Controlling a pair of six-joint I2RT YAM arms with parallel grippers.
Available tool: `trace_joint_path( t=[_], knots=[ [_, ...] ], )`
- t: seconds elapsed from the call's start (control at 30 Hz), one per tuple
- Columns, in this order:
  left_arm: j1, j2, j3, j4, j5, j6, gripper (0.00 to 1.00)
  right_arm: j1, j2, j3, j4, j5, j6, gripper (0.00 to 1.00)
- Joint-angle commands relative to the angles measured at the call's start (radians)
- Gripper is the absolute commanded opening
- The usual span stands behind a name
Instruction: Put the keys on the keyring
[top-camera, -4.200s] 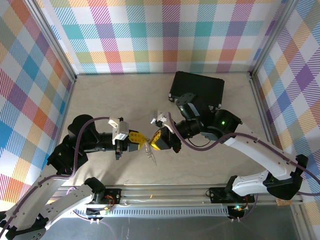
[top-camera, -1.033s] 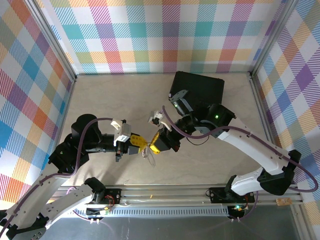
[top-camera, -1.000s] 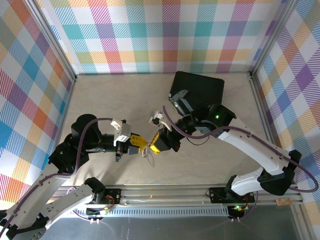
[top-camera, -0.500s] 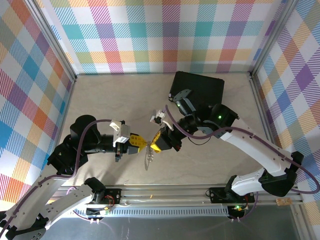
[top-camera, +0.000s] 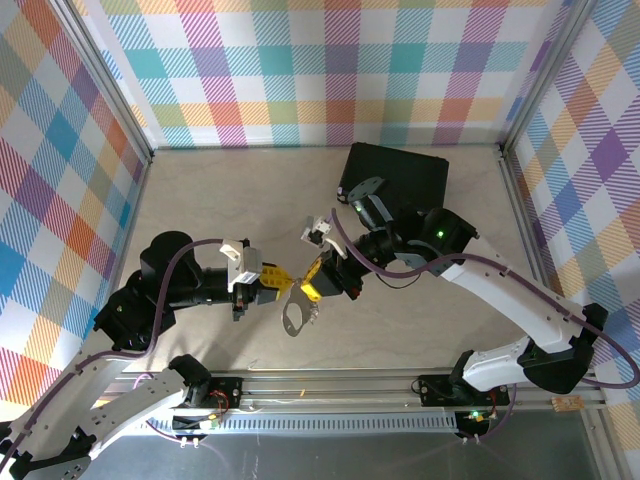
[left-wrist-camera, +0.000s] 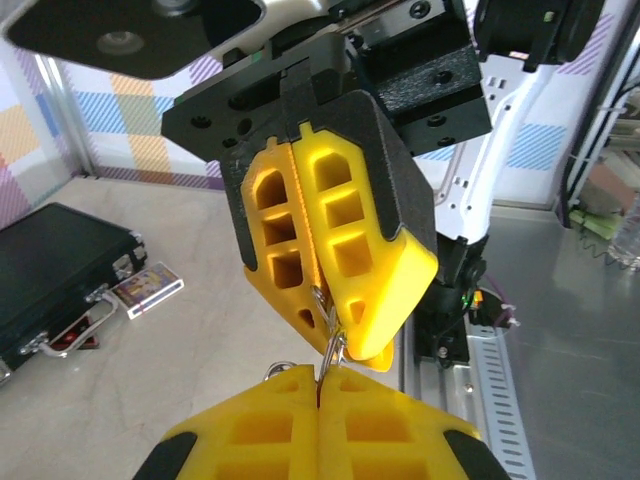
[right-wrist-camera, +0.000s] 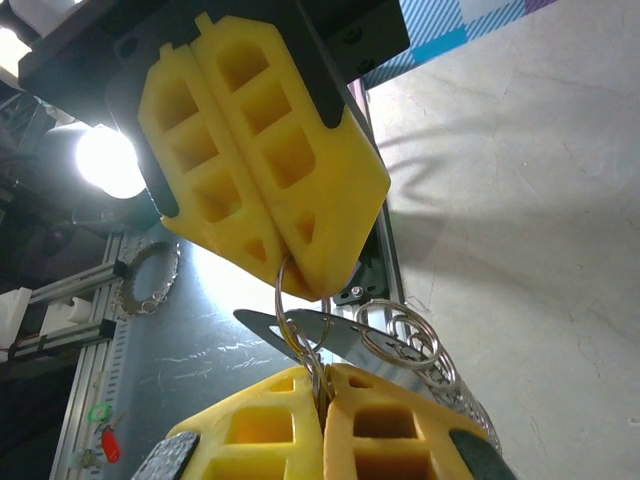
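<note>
The left gripper (left-wrist-camera: 320, 388) and right gripper (right-wrist-camera: 322, 388) both stay squeezed shut on the keyring (right-wrist-camera: 290, 315) (held up between them). The keys (top-camera: 293, 318) under it have swung flat, so I think they hang on it.

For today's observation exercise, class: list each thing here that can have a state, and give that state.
left claw: shut on the keyring
right claw: shut on the keyring
keyring: held aloft between both claws
keys: dangling at the keyring
black case: closed, lying flat
</note>
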Motion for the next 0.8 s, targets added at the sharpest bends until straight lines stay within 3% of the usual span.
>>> trace_joint_path(
  t=[0.0, 0.47, 0.63, 0.77],
  knots=[
    [-0.001, 0.004, -0.004, -0.075, -0.147, 0.008, 0.0, 0.006, -0.036, 0.011, 0.031, -0.069, -0.006, 0.0],
    [-0.003, 0.022, -0.008, -0.117, -0.203, 0.014, 0.0, -0.012, 0.02, 0.045, -0.015, -0.01, 0.006, 0.0],
    [-0.004, 0.014, -0.028, -0.087, -0.189, -0.034, 0.31, -0.028, 0.042, 0.054, -0.043, 0.058, 0.02, 0.0],
    [-0.003, -0.026, -0.058, -0.055, -0.271, -0.108, 0.56, -0.058, 0.066, 0.045, -0.048, 0.079, 0.038, 0.0]
  ],
)
